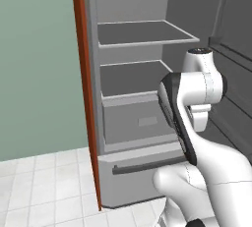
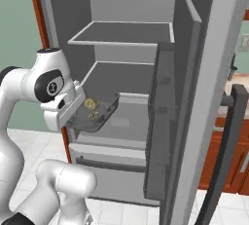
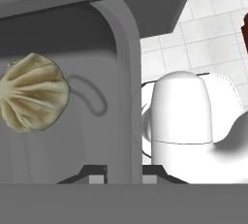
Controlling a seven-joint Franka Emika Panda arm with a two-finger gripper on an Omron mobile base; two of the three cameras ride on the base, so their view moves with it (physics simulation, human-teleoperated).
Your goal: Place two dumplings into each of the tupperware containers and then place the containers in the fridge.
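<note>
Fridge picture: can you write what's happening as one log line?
end effector: shut on container wall | container: held at open fridge, above drawer | dumplings: two inside

A rendered home kitchen, shown by a tall grey fridge (image 1: 142,123) standing open with dark flat shelves (image 1: 145,33) and a lower drawer (image 1: 142,164), a pale square-tiled floor (image 1: 44,186), a sage-green wall (image 1: 37,64) and reddish-brown wooden cabinets (image 2: 233,165).
</note>
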